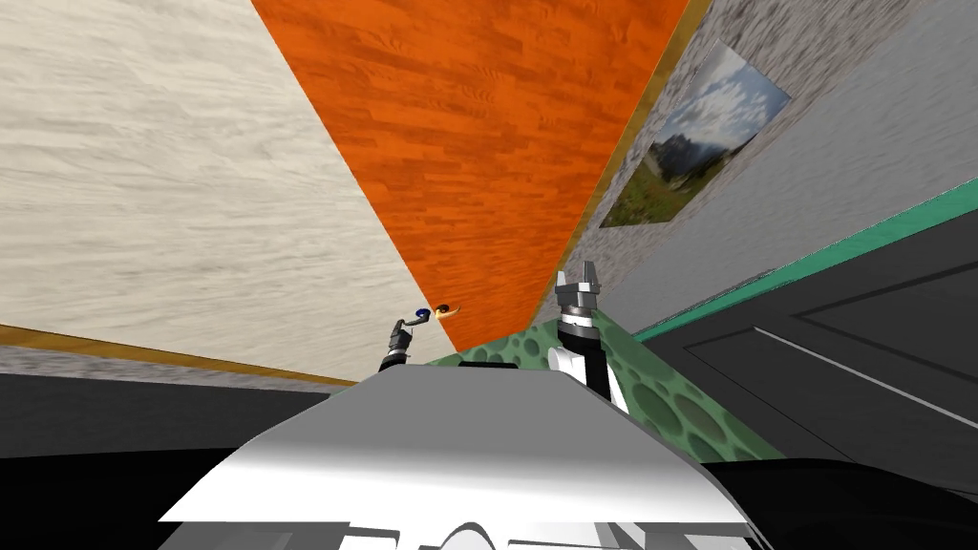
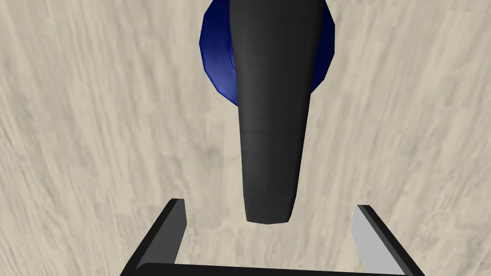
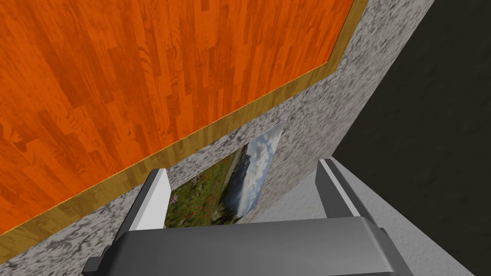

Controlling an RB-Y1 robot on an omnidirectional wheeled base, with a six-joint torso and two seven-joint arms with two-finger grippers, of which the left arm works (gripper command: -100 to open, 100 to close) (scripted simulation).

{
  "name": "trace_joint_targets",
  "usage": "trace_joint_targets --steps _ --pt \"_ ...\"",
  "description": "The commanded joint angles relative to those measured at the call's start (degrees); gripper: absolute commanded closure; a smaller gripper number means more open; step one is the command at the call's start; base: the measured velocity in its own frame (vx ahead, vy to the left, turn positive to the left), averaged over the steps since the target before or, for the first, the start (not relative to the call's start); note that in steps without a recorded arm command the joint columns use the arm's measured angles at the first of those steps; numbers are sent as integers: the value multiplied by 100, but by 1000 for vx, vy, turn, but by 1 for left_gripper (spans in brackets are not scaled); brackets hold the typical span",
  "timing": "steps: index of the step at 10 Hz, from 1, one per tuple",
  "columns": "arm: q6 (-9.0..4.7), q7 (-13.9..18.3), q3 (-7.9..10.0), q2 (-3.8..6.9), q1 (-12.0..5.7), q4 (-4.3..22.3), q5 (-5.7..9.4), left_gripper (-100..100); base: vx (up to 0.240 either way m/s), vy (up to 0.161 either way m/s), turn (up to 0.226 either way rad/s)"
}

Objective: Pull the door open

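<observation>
The door (image 1: 172, 191) is a pale wood-grain panel filling the left of the head view. Its handle (image 1: 420, 313) has a blue round base and sits near the door's edge, with a small orange lever (image 1: 447, 309) just past that edge. My left gripper (image 1: 399, 334) is right below the handle. In the left wrist view the dark lever (image 2: 271, 120) runs from the blue base (image 2: 216, 57) toward my left gripper (image 2: 269, 205), which is open. The lever's tip lies between the fingertips without touching either. My right gripper (image 1: 579, 284) is raised to the right, open and empty.
An orange wood-grain surface (image 1: 497, 143) with a gold strip (image 1: 630, 124) along it meets the door's edge. To the right are a grey speckled wall with a landscape picture (image 1: 692, 143), a green spotted surface (image 1: 669, 391) low down, and a dark panel with a teal edge (image 1: 840, 243).
</observation>
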Motion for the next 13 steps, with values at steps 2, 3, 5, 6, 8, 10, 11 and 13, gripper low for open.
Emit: trace_joint_targets --steps 2,3,5,6,8,10,11,13 --pt "0 0 0 0 0 0 0 100 24 -5 2" --pt "0 0 0 0 0 0 0 100 -16 3 -5" --pt "0 0 0 0 0 0 0 100 -15 2 -9" --pt "0 0 0 0 0 0 0 100 -6 0 0" --pt "-8 50 21 91 117 38 4 100 -66 10 -14" --pt "-61 151 -42 170 198 31 -38 100 -184 -22 -78" --pt "-98 213 -104 198 222 13 -75 100 -192 -67 -73" --pt "-181 346 -259 238 246 -38 -164 100 -204 -23 -82"
